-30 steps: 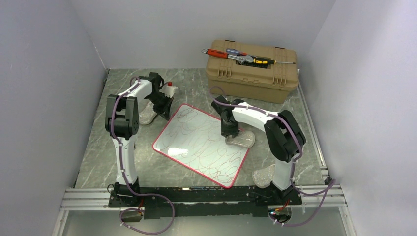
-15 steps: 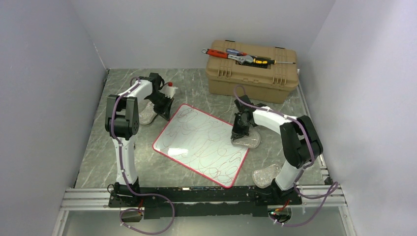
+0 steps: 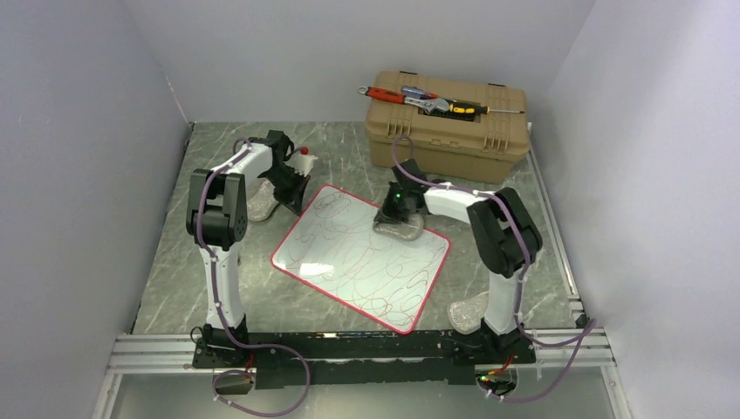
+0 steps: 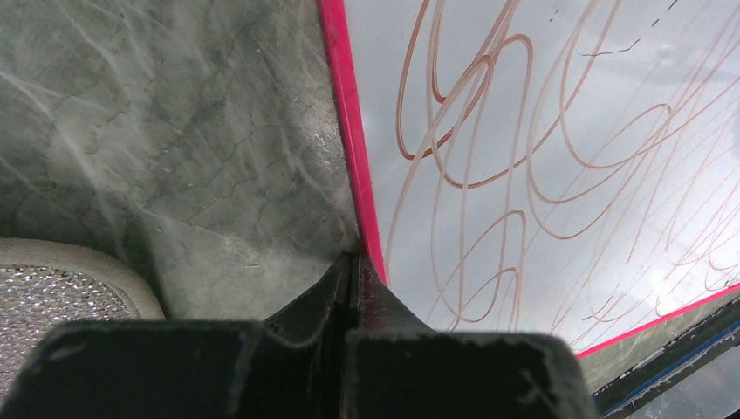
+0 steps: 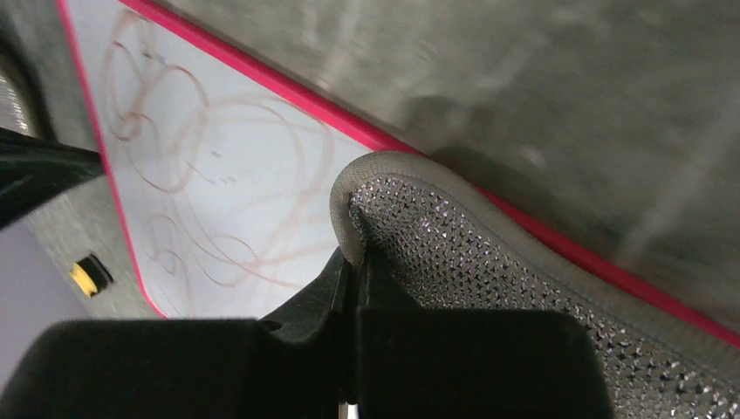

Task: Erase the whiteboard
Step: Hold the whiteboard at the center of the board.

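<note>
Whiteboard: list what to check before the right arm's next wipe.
1. Right gripper shut on the grey pad: ok.
2. Pad lying on the whiteboard, by its far right edge: ok.
3. Left gripper shut, tips at the red rim: ok.
4. Left gripper pinning the board firmly: cannot tell.
5. Scribbles erased: not ok, loops cover most of the surface.
</note>
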